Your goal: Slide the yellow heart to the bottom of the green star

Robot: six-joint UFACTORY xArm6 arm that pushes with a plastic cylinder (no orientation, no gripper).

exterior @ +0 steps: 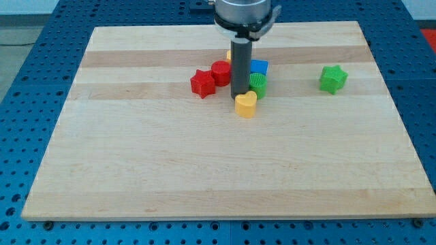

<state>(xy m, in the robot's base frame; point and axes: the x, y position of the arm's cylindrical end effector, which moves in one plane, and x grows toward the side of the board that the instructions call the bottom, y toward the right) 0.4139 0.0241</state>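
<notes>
Barely begun: small yellow heart-shaped block (246, 105) at centre frame, well apart from the green star-shaped block (333, 79) at upper right.

Dark rod's lower end, my tip (240, 95), touching or just above the heart's upper-left edge; no claw fitted, so nothing to spread or pinch. Still to do: a long push rightward to below the star. Clustered behind: red star (201, 84), red cylinder (220, 72), green block (258, 84), blue block (259, 67). Pale wooden board (204, 177) on blue perforated table (20, 136).
</notes>
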